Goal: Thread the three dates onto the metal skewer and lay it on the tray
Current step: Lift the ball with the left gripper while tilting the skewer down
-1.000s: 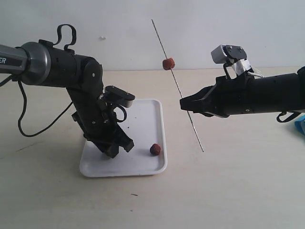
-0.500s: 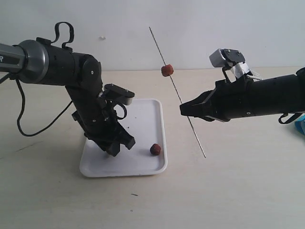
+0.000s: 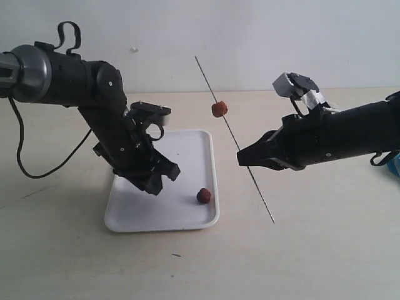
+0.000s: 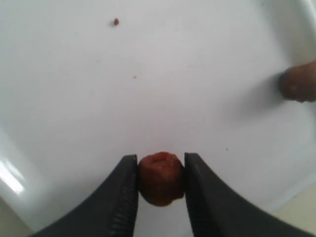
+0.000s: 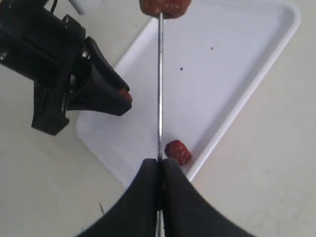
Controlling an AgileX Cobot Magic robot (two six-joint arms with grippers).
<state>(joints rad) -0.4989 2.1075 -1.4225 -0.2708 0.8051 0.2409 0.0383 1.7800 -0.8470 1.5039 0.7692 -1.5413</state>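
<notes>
The white tray (image 3: 181, 217) lies on the table, left of centre. One date (image 3: 204, 195) rests near the tray's right rim. My left gripper (image 3: 164, 178) hangs just above the tray, shut on a second date (image 4: 161, 178) between its fingers. My right gripper (image 3: 240, 157) is shut on the metal skewer (image 3: 262, 198), which slants up to the left in the air. A third date (image 3: 219, 109) is threaded on the skewer's upper part. The right wrist view shows the skewer (image 5: 159, 89) over the tray (image 5: 247, 39) and the loose date (image 5: 177, 151).
A black cable (image 3: 25, 156) hangs in a loop from the left arm. A blue object (image 3: 395, 165) shows at the right edge. A small dark crumb (image 4: 115, 21) lies on the tray. A pale wall stands behind the table.
The right arm has lowered the skewer and its threaded date. The left gripper has risen slightly and shifted right over the tray, still holding its date.
</notes>
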